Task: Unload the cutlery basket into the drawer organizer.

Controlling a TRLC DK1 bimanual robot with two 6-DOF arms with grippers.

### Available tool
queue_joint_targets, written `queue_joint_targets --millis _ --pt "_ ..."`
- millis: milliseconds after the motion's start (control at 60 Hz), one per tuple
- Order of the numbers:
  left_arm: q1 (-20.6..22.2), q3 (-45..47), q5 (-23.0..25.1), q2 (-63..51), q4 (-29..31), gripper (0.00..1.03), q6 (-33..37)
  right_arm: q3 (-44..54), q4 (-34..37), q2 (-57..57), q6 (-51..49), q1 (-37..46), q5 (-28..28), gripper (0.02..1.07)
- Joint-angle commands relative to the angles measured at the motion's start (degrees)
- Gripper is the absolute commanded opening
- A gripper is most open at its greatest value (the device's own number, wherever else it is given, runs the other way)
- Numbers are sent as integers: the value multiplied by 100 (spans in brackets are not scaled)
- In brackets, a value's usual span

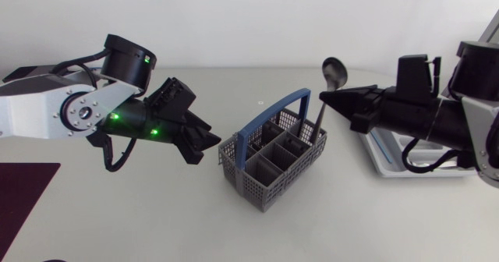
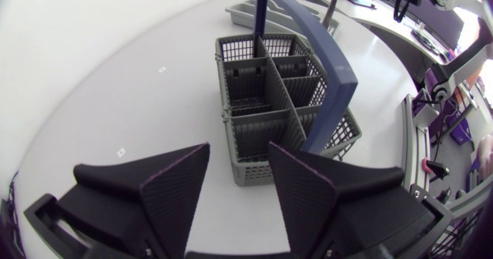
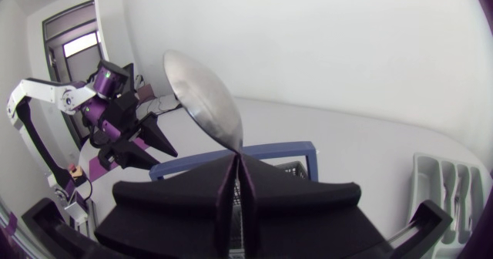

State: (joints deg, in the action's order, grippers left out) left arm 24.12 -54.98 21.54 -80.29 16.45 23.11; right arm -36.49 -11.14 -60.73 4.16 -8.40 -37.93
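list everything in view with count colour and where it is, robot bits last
cutlery basket: one, grey with a blue handle, mid-table
spoon: one, silver, bowl up, over the basket's right side
drawer organizer: one, white, at the table's right, partly under the right arm
mat: one, dark maroon, near-left corner
table: one, white
left gripper: one, black, open, just left of the basket
right gripper: one, black, shut on the spoon
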Motion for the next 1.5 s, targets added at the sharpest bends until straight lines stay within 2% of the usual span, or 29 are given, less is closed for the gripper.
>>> queue_joint_targets --millis 0,67,317,567,733,883,1233,1483 --pt "-21 66 -36 14 8 55 62 -209 173 61 322 313 -294 8" --pt "-21 66 -36 22 8 55 62 -288 261 88 427 489 -522 8" --pt "-65 66 -45 101 95 55 79 -499 569 202 471 1218 -680 8" --pt "-92 93 -45 145 139 55 97 -1062 929 -668 137 2651 -1331 8" --pt "-83 75 -71 181 175 55 97 -1712 1219 -1530 -214 3240 -1410 8" --pt "-74 84 -89 216 219 55 97 -2635 1826 -2435 -513 3591 -1383 8" --pt "-83 119 -115 268 280 55 114 -4947 3328 -4316 -1111 3837 -839 8" --pt "-83 128 -124 268 289 55 123 -5993 3891 -5256 -1243 3846 -601 8"
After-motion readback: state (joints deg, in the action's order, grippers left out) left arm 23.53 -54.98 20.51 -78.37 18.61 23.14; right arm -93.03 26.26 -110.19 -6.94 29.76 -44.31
